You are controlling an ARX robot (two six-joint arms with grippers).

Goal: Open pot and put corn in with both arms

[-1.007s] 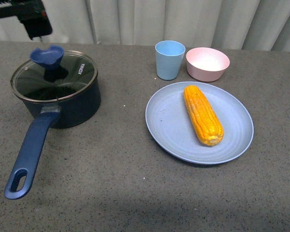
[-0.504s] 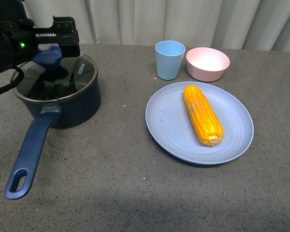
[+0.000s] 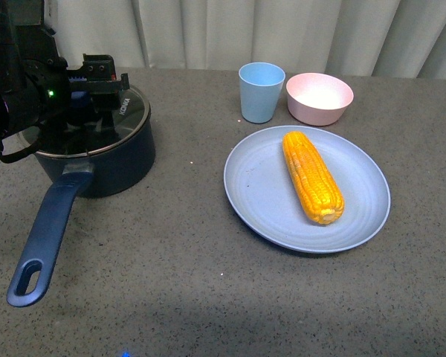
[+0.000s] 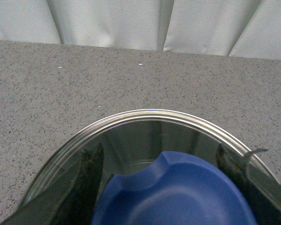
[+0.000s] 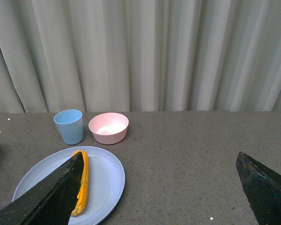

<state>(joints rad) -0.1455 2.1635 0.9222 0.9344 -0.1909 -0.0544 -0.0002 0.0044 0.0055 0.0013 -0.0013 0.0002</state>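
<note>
Grey tabletop (image 3: 171, 290) has the pot (image 3: 123, 160) far left, lid on, its knob (image 4: 178, 197) right between the spread fingers (image 4: 90, 180) of the left tool (image 4: 161, 173), and the corn (image 3: 312, 177) lies near-to-far on the plate (image 3: 256, 197) at right, nearer the right tool (image 5: 159, 157), also spread and empty.

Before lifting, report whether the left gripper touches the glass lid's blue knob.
Cannot tell. Left wrist view: left gripper fingers closely flank the blue knob; gap unclear.

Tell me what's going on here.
The left end effector straddles the blue knob of the lid, which is on the pot; whether it grips yet is unclear. The corn lies untouched on the blue plate. The right end effector hangs open in the air, holding nothing.
</note>
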